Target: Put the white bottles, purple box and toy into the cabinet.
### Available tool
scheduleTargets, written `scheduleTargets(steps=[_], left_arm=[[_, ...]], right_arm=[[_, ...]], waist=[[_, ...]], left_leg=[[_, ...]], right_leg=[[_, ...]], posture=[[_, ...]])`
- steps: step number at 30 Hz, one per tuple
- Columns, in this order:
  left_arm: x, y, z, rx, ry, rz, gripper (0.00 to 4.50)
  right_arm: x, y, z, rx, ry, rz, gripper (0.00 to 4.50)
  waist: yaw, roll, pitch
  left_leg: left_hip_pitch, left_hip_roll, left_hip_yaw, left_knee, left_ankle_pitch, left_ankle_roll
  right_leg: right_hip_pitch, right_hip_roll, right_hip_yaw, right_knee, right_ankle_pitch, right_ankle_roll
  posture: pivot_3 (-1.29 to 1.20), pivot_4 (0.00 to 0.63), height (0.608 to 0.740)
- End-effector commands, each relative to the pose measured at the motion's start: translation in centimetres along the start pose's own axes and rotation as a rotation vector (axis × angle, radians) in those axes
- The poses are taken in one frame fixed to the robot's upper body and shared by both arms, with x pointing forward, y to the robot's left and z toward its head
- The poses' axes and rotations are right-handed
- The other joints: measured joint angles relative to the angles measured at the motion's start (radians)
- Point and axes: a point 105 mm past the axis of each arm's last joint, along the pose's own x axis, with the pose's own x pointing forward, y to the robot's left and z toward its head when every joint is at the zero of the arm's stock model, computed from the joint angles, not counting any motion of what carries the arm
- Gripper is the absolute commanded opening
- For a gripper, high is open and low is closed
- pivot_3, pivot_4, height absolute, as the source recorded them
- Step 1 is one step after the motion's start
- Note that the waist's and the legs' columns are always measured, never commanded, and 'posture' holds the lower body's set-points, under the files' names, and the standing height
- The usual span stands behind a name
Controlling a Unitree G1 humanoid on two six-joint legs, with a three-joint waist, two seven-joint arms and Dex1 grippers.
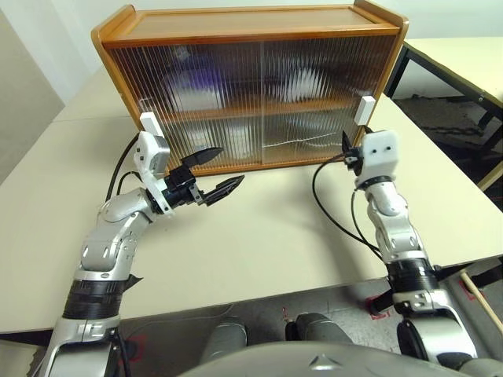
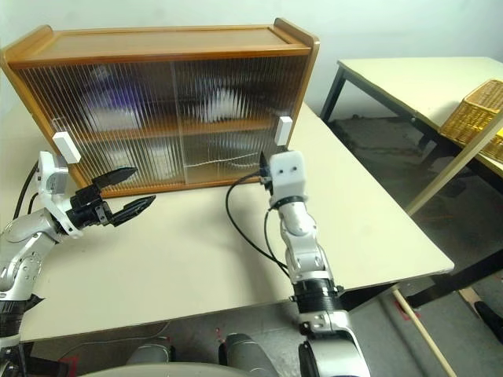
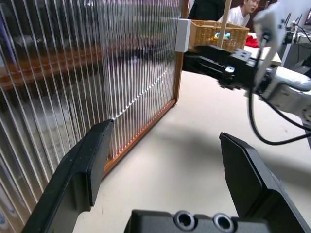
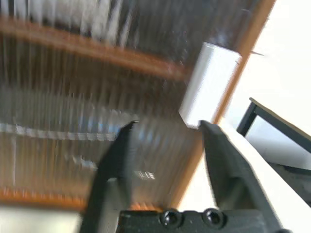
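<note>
Nearest, the left gripper hovers over the table with fingers spread wide and empty. Beyond, the right gripper stands parted, empty, just below a white handle. Farthest, the cabinet sits closed; pale and purple shapes blur behind ribbed doors.

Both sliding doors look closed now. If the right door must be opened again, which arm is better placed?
Right. The right gripper, fingers apart, hovers just below the white rectangular handle at the wooden cabinet's right edge.
</note>
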Motion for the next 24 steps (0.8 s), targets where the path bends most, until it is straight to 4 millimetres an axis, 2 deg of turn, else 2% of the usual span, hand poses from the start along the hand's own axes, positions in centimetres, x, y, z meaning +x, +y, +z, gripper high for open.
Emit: scheduleTargets(steps=[1, 2, 3, 8, 14, 15, 19, 24], left_arm=[[-0.9, -0.1, -0.2, -0.002, 0.006, 0.024, 4.50], [-1.1, -0.1, -0.3, -0.004, 0.009, 0.033, 4.50], [-1.3, -0.1, -0.4, -0.006, 0.011, 0.038, 4.50], [-3.1, 0.4, -1.3, -0.025, 0.022, 0.120, 4.50], [-6.5, 2.4, -2.2, -0.049, -0.017, 0.332, 4.50], [-7.2, 2.7, -2.6, -0.045, -0.013, 0.368, 4.50], [-12.3, 4.5, -4.7, -0.052, -0.004, 0.634, 4.50], [-16.6, 7.1, -5.2, -0.009, -0.037, 0.913, 4.50]], right_arm=[[-1.2, -1.7, -0.1, 0.009, -0.009, -0.009, 3.92], [-1.5, -2.2, -0.4, 0.010, -0.005, -0.008, 4.34], [-1.7, -2.5, -0.5, 0.010, -0.003, -0.007, 4.48], [-1.9, -4.1, -1.8, 0.152, 0.006, 0.040, 4.48], [-1.8, -5.2, -3.6, 0.219, 0.020, 0.105, 4.48], [-1.8, -5.4, -3.9, 0.215, 0.024, 0.107, 4.48], [-2.3, -6.6, -5.8, 0.205, 0.067, 0.107, 4.48], [-2.8, -7.2, -7.0, 0.230, 0.089, 0.115, 4.48]], waist=[[-0.001, 0.000, 0.000], [-0.001, 0.000, 0.000], [-0.001, 0.000, 0.000], [-0.007, 0.000, 0.000], [-0.008, 0.001, 0.000], [-0.008, 0.001, -0.001], [-0.007, 0.004, -0.002], [-0.001, 0.004, -0.002]], left_leg=[[0.000, 0.000, 0.000, 0.000, 0.000, 0.000], [0.000, 0.000, 0.000, 0.001, 0.000, 0.000], [0.000, 0.000, 0.000, 0.001, 0.000, 0.000], [0.002, -0.003, 0.000, 0.001, 0.000, 0.000], [0.002, -0.003, -0.002, 0.001, 0.000, 0.000], [0.002, -0.003, -0.002, 0.001, 0.000, 0.000], [0.002, -0.003, -0.001, 0.001, 0.000, 0.000], [0.002, -0.002, -0.001, 0.001, 0.000, 0.000]], right_leg=[[0.000, 0.000, 0.000, 0.000, -0.003, 0.005], [0.000, 0.000, 0.000, 0.000, -0.003, 0.006], [0.000, 0.000, 0.000, 0.000, -0.003, 0.006], [0.002, 0.000, 0.001, 0.000, -0.005, 0.001], [0.002, 0.000, 0.001, 0.000, -0.005, 0.001], [0.002, 0.000, 0.001, 0.000, -0.005, 0.000], [0.002, 0.000, 0.001, 0.000, -0.006, -0.001], [0.002, 0.000, 0.001, 0.000, -0.007, -0.002]], posture=[[-0.04, 0.000, 0.740], [-0.04, 0.000, 0.740], [-0.04, 0.000, 0.740], [-0.04, 0.000, 0.740], [-0.03, 0.000, 0.740], [-0.03, 0.000, 0.740], [-0.02, 0.000, 0.740], [-0.01, 0.000, 0.740]])
